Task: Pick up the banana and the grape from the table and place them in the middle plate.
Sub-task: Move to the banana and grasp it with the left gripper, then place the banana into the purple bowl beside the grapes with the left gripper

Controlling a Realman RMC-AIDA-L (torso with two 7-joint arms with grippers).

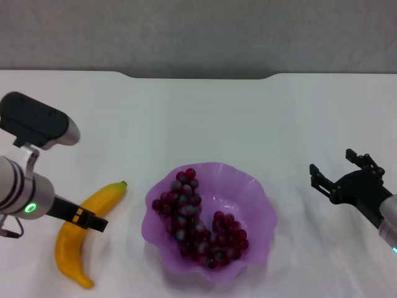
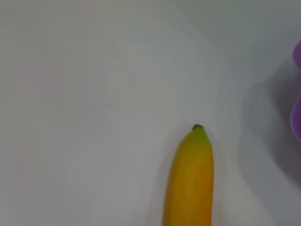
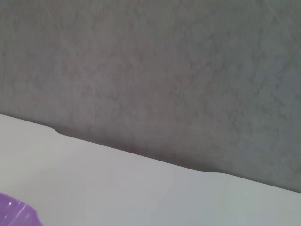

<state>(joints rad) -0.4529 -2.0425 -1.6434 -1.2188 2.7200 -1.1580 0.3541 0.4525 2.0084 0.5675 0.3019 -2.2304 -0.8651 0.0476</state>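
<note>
The yellow banana (image 1: 77,245) lies on the white table (image 1: 205,118), left of the purple scalloped middle plate (image 1: 255,186). The bunch of dark red grapes (image 1: 197,225) lies inside that plate. My left gripper (image 1: 84,218) reaches across the banana's middle from the left; a dark part of it covers the fruit there. The left wrist view shows the banana's green-tipped end (image 2: 190,183) and a bit of the plate's rim (image 2: 297,117). My right gripper (image 1: 338,167) is open and empty above the table, right of the plate.
The table's far edge has a shallow notch (image 1: 198,76) against a grey wall (image 3: 164,70). The right wrist view shows that edge and a corner of the plate (image 3: 16,214).
</note>
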